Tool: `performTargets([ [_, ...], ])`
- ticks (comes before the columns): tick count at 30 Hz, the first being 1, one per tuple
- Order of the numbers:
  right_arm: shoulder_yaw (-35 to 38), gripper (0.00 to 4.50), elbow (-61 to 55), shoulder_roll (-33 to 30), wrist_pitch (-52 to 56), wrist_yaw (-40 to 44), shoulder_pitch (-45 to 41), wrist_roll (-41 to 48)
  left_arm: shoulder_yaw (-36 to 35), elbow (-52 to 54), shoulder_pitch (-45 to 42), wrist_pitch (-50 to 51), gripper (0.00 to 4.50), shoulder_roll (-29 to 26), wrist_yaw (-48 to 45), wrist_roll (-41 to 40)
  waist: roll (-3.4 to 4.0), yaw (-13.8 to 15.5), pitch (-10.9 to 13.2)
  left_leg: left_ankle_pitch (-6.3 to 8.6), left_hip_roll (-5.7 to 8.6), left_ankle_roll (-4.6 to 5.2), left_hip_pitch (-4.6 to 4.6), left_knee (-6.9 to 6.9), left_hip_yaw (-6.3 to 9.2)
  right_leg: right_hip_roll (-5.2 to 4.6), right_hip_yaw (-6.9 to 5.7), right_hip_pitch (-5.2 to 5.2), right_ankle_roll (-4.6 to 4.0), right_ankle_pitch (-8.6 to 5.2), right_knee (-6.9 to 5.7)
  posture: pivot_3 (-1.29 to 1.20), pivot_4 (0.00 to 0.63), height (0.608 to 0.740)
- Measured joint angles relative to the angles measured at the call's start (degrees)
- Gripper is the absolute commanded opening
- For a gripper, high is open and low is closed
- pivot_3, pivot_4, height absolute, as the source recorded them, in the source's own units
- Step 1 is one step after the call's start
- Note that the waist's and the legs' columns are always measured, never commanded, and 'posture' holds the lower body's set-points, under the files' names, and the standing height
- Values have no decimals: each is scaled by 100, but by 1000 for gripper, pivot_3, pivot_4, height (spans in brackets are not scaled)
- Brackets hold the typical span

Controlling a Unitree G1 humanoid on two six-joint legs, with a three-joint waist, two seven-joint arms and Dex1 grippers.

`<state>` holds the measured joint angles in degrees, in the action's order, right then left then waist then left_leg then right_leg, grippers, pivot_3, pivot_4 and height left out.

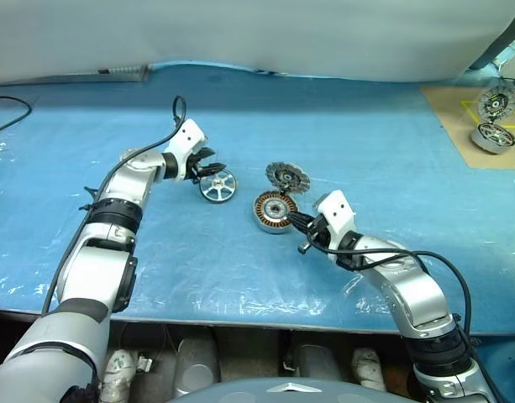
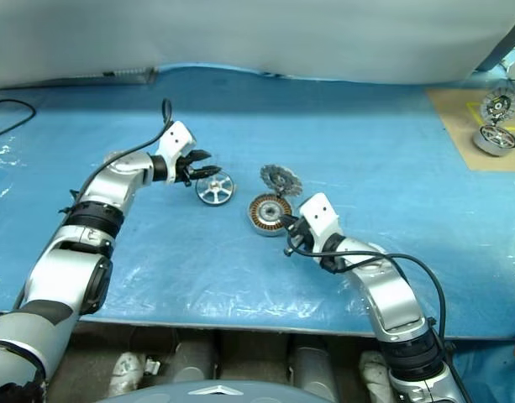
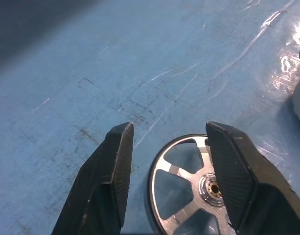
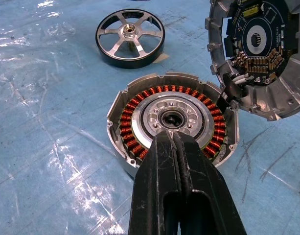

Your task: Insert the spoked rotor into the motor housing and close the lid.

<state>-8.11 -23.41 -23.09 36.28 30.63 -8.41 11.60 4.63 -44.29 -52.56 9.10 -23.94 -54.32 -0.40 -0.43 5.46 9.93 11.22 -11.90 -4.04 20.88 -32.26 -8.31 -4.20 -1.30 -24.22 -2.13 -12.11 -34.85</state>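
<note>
Close-up: left jaws apart above spoked rotor | right jaws shut, empty

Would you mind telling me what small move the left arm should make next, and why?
Probably lower the left gripper to the spoked rotor. Its fingers are apart, with one over the wheel and the other outside the rim, and the rotor lies flat on the mat, apart from the open motor housing, whose lid stands raised.

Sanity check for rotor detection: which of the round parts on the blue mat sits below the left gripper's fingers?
The spoked rotor: dark rim, silver spokes, apart from the copper-wound motor housing and its raised lid.
</note>
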Motion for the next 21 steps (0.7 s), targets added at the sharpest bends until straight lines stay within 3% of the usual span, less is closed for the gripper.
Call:
performTargets([
  [8, -2, 0, 0, 0, 3, 16, 38, -1, 278, 969, 705, 646, 2486, 63, 295, 159, 0, -1, 0, 0, -1, 0, 0, 0, 0, -1, -2, 0, -1, -1, 1, 0, 150, 740],
  [21, -2, 0, 0, 7, -5, 54, 36, 1, 311, 1122, 768, 792, 2486, 82, 859, 152, 0, -6, 0, 0, 0, 0, 0, 0, -1, -1, -1, -1, 0, -1, 2, 0, 150, 740],
])
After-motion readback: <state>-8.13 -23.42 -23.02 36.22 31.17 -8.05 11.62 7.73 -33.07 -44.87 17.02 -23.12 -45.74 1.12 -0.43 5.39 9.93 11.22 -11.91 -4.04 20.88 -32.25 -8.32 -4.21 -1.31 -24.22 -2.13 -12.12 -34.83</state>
